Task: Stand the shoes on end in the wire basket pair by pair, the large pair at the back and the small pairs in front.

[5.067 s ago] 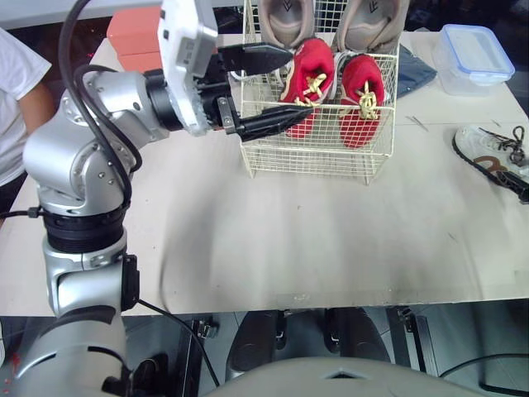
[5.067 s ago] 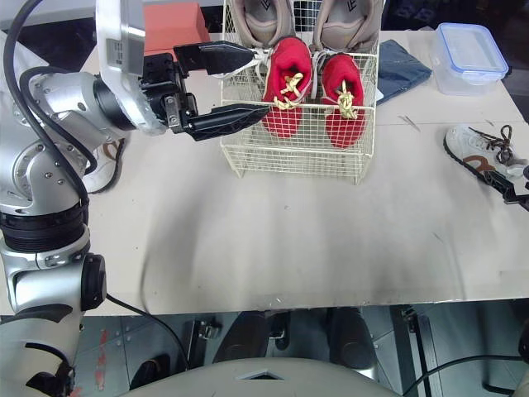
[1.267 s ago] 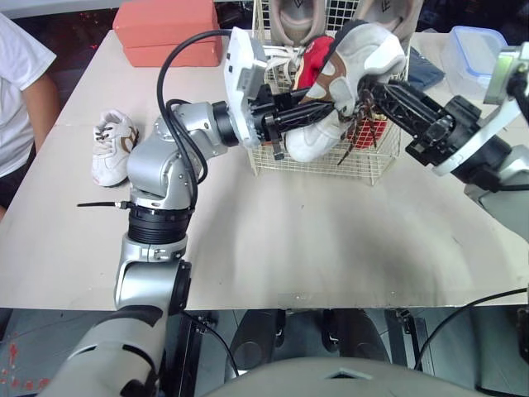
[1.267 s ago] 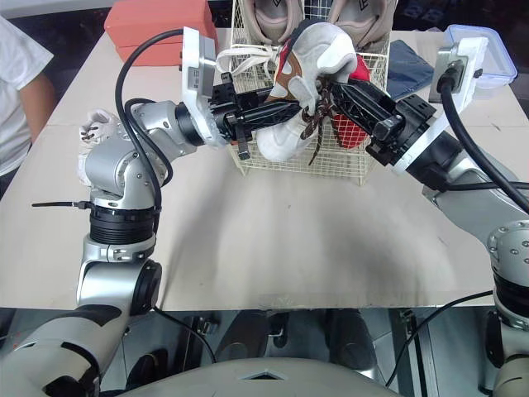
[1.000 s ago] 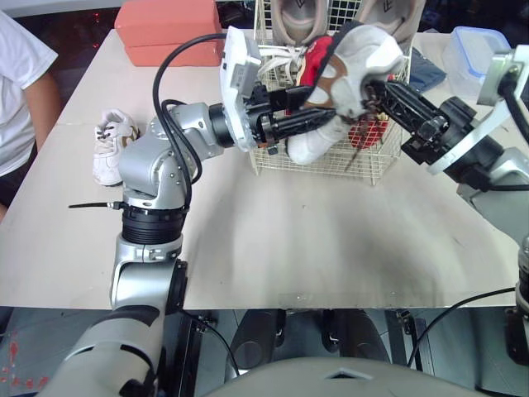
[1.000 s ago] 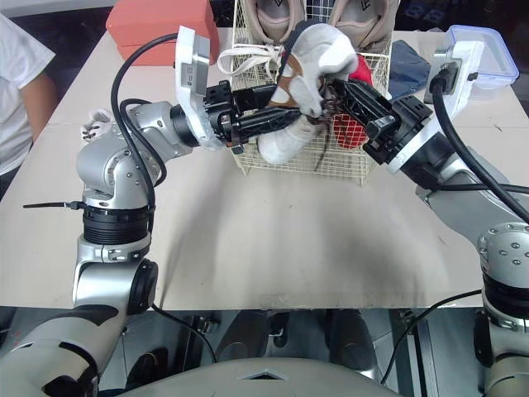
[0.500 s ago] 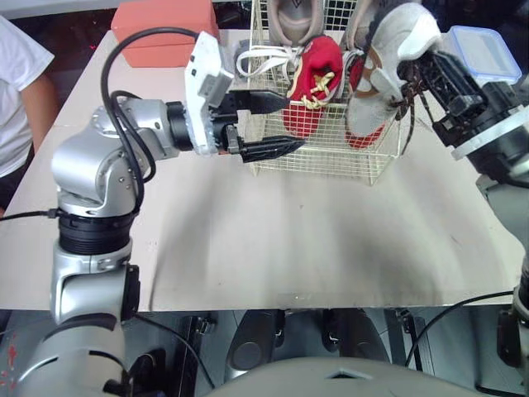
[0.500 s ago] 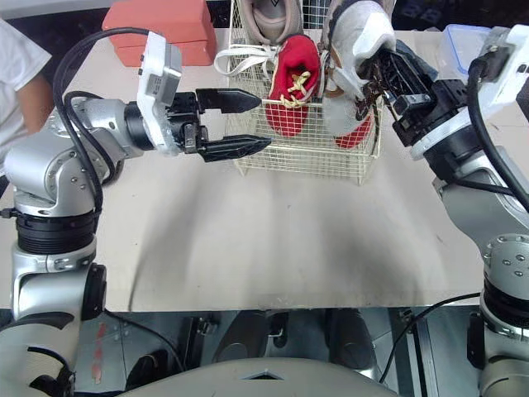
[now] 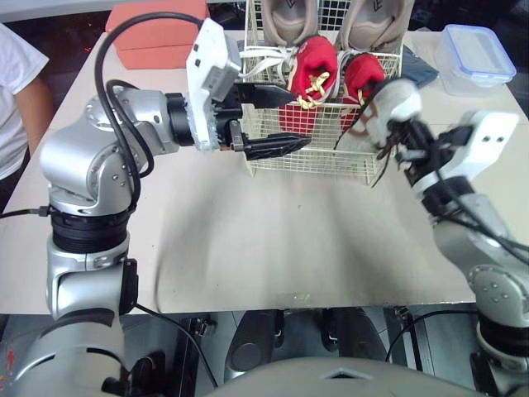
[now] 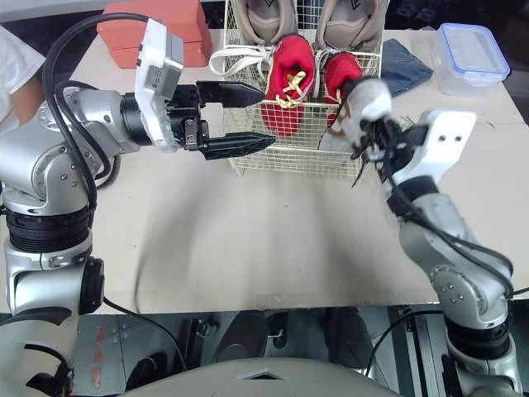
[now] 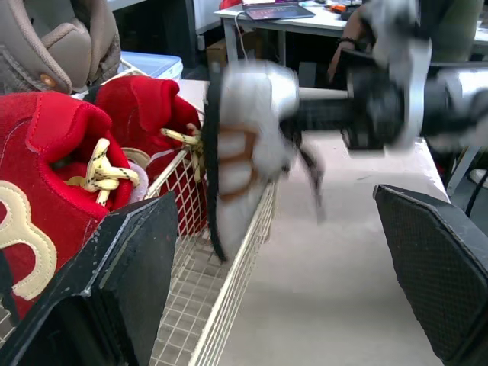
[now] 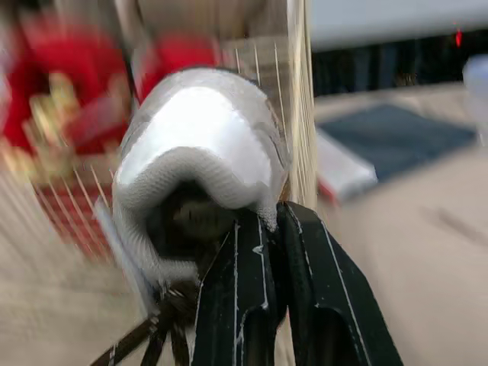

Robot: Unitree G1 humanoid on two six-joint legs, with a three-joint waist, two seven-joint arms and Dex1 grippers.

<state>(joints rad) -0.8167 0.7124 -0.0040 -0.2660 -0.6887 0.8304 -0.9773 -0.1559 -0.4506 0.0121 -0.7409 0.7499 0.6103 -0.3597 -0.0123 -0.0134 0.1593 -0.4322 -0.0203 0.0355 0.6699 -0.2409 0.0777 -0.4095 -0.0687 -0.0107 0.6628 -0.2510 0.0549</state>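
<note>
A white wire basket (image 9: 318,159) stands at the back of the table. Two large taupe shoes (image 9: 289,18) stand on end at its back, with a red pair (image 9: 316,76) in front of them. My right gripper (image 9: 405,139) is shut on the collar of a small white shoe (image 9: 385,109) with dark laces, held toe-down at the basket's front right corner. In the right wrist view the fingers (image 12: 236,259) pinch the shoe's rim (image 12: 202,137). My left gripper (image 9: 297,119) stands open at the basket's front left, holding nothing.
An orange box (image 9: 153,33) lies at the back left. A blue-lidded plastic tub (image 9: 467,56) and a dark blue cloth (image 9: 420,70) lie right of the basket. A person in a white sleeve (image 9: 16,91) stands at the table's left edge.
My left gripper has let go of the white shoe and drawn back left, now open. My right gripper has carried the shoe down to the basket's front right corner.
</note>
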